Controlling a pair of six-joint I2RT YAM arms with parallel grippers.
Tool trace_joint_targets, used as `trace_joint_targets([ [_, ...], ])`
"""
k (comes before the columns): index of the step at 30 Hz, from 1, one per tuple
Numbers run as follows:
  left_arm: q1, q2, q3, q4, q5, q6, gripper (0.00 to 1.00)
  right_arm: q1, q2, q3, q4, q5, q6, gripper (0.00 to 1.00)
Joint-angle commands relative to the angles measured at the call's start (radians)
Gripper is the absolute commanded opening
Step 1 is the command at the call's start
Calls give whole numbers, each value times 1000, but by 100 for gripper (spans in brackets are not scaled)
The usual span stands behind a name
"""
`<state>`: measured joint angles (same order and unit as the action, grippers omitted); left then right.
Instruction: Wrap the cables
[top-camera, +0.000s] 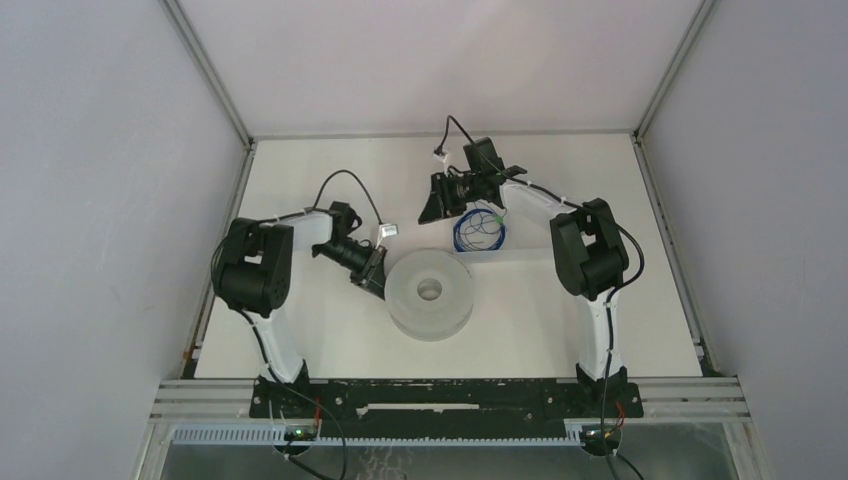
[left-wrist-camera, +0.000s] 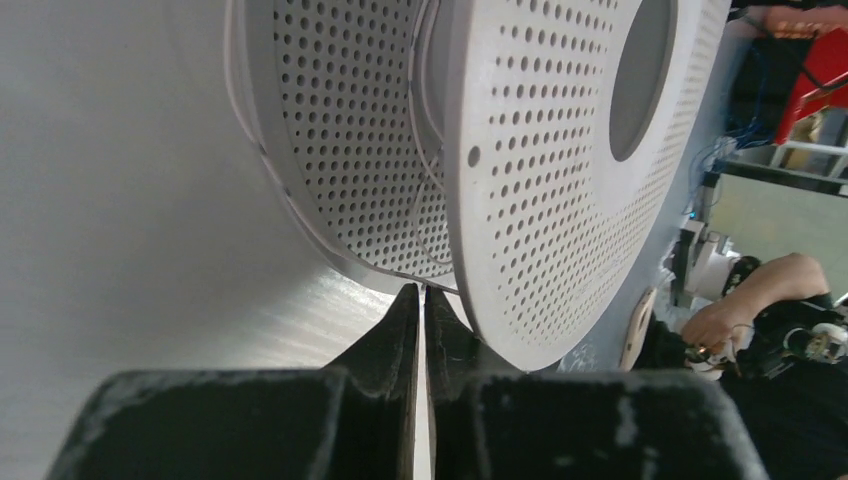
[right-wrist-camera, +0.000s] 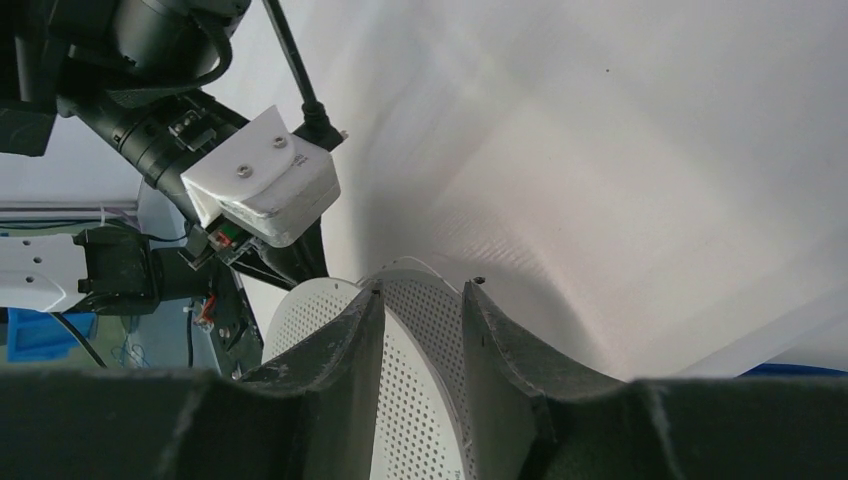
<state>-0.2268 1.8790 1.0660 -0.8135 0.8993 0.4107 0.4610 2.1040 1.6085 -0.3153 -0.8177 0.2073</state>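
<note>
Left wrist view: left claw (left-wrist-camera: 422, 293) pinches the thin cable (left-wrist-camera: 414, 120) so it winds onto the spool (left-wrist-camera: 560, 200). Right claw (right-wrist-camera: 422, 290) hangs open.

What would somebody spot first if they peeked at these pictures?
Probably the big white reel dotted with tiny holes, sitting in the middle of the table. The left tool is pinched shut right at its left edge. A bundle of blue loops lies behind the reel, near the right arm.

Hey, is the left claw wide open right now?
No, the left claw is pinched almost shut, right beside the rim of the perforated spool.
</note>
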Motion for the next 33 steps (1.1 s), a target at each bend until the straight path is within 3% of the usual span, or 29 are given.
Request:
trace_joint_targets([
  [1, -6, 6, 16, 57, 105, -101, 9, 5, -9, -10, 49, -20, -9, 41],
  [6, -6, 21, -13, 127, 162, -177, 12, 5, -37, -47, 71, -20, -15, 41],
  [12, 5, 43, -29, 92, 152, -165, 21, 7, -47, -57, 70, -17, -21, 41],
  [19, 59, 24, -23, -38, 77, -42, 32, 4, -85, -68, 58, -7, -49, 41],
  [33, 174, -123, 35, -169, -103, 65, 36, -46, -252, -86, -103, 57, -256, 46],
])
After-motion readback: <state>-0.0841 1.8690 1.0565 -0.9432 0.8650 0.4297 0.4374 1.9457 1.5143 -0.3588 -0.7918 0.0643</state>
